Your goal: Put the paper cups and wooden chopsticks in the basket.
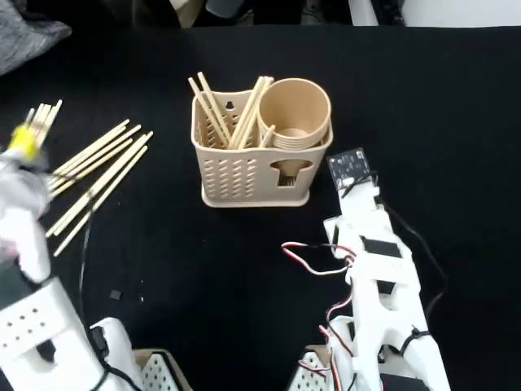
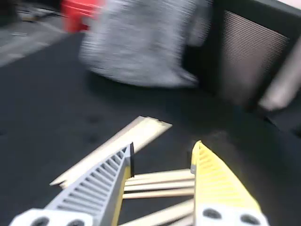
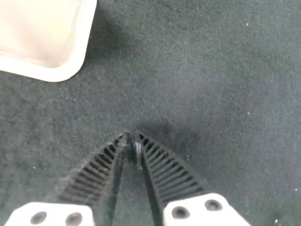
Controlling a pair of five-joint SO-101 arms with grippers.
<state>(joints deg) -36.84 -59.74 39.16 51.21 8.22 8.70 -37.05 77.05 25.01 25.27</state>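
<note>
The black table (image 1: 456, 98) carries the basket (image 1: 244, 175) at its centre. The basket has two compartments.
- Right compartment: stacked cups (image 1: 297, 110), upright.
- Left compartment: several chopsticks (image 1: 216, 114), leaning on end.

The high view shows loose chopsticks (image 1: 102, 167) fanned on the table, well left of the basket. Beside them, the left gripper (image 1: 28, 138) is raised, with stick ends visible past it.

The left wrist view adds the gripper itself: sticks on the table beyond show crosswise between the grey and yellow fingers, jaws part-way apart and empty. A grey cloth (image 2: 141, 42) lies beyond.

The right wrist view shows the right gripper (image 3: 130, 139) over bare table, tips together with nothing between them, near one bottom corner of the basket.
</note>
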